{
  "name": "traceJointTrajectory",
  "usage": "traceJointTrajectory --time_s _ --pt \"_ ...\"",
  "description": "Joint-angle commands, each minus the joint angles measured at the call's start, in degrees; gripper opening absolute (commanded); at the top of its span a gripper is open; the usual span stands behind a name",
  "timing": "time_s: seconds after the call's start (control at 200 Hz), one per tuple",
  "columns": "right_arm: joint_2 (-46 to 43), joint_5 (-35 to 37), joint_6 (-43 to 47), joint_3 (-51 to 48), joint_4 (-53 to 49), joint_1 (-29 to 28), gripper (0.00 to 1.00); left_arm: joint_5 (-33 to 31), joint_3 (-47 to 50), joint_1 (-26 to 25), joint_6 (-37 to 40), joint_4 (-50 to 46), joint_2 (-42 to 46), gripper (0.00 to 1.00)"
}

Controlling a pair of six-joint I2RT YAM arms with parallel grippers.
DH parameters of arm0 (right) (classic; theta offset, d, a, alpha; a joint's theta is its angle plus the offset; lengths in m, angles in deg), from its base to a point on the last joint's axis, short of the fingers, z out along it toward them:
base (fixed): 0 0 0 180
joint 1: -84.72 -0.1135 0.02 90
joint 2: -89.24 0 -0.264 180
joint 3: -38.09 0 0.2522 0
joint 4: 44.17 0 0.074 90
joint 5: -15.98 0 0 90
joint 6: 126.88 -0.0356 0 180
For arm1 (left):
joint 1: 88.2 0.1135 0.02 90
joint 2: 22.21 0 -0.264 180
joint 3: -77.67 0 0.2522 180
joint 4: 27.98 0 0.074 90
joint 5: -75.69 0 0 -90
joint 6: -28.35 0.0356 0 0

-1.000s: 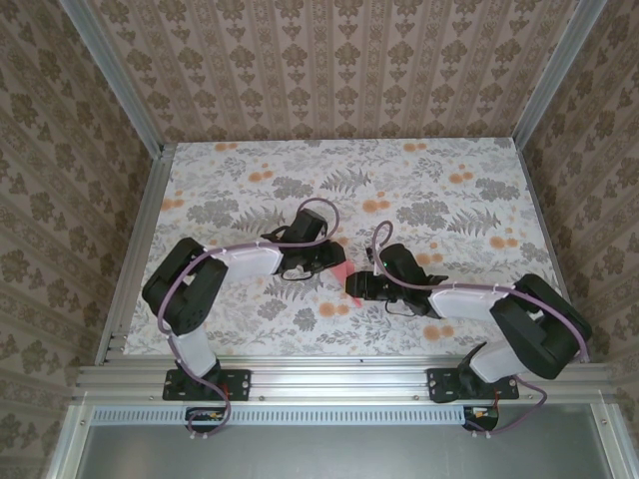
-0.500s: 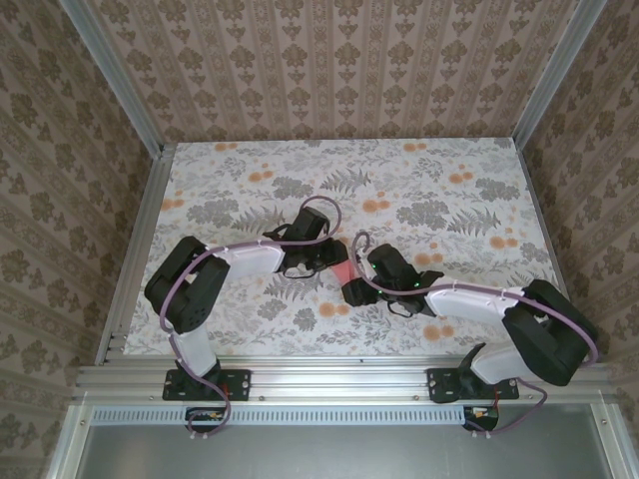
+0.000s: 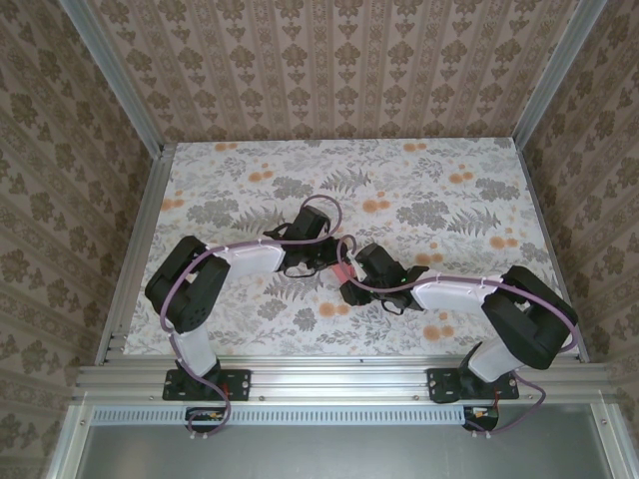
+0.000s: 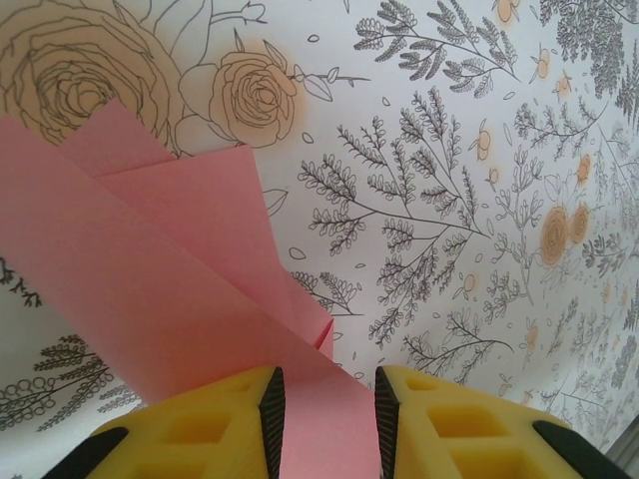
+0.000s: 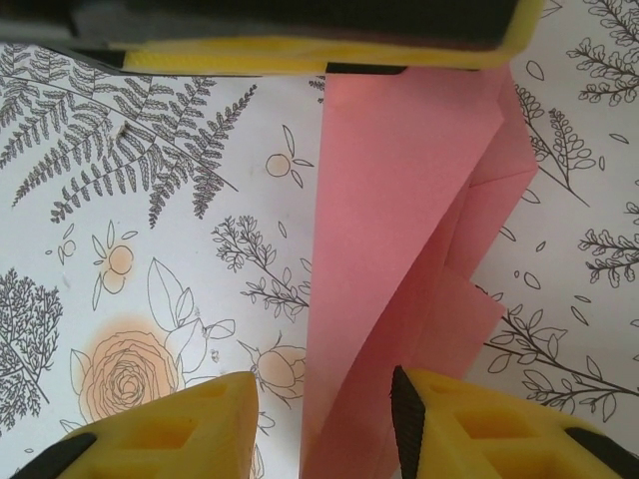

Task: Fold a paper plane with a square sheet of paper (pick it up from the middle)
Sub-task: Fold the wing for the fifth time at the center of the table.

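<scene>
Folded paper (image 4: 180, 299): plain salmon pink, no print.
Table cover (image 3: 449, 190): white ground; grey line-drawn ferns, leaves and sprigs; pale orange roses and small orange blossoms.
Left gripper (image 4: 326, 399) fingers (image 4: 225, 424): bright yellow with black inner pads.
Right gripper (image 5: 324, 409) fingers (image 5: 479, 424): the same bright yellow with black inner edges.
Left arm (image 3: 250, 261) and right arm (image 3: 454, 294): black joints, white links, lilac cables.
Walls (image 3: 329, 60): beige-brown wallpaper, with vertical stripes alternating with darker damask motifs.
Frame (image 3: 339, 379): silver-grey metal.
</scene>
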Motion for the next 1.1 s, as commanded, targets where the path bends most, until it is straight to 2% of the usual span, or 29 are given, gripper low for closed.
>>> traceJointTrajectory --time_s 0.0,0.225,0.35,0.53,0.715,1.095 --pt "1.45 1.14 0.23 1.41 -0.63 -0.26 0.40 0.87 -1.37 0.40 1.05 -0.39 -0.99 0.32" --pt "1.81 1.58 -1.36 0.79 0.75 -0.20 0.19 0.98 -1.49 0.40 1.17 -0.58 -0.91 0.32" --pt "1.48 0.99 -2.80 -0.24 2.19 -0.15 0.12 0.97 -1.60 0.49 1.21 -0.63 -0.73 0.32" --pt "1.36 -3.67 -7.02 -3.36 8.15 1.08 0.01 1.15 -1.85 0.50 1.86 -0.79 0.87 0.34" --pt "1.81 -8.87 -12.88 -7.28 17.41 2.94 0.00 1.55 -2.05 0.56 2.60 -1.37 2.29 0.37" --pt "5.59 -14.17 -22.17 -11.45 26.91 6.16 0.00 2.99 -0.20 -0.47 4.08 1.51 4.76 0.46"
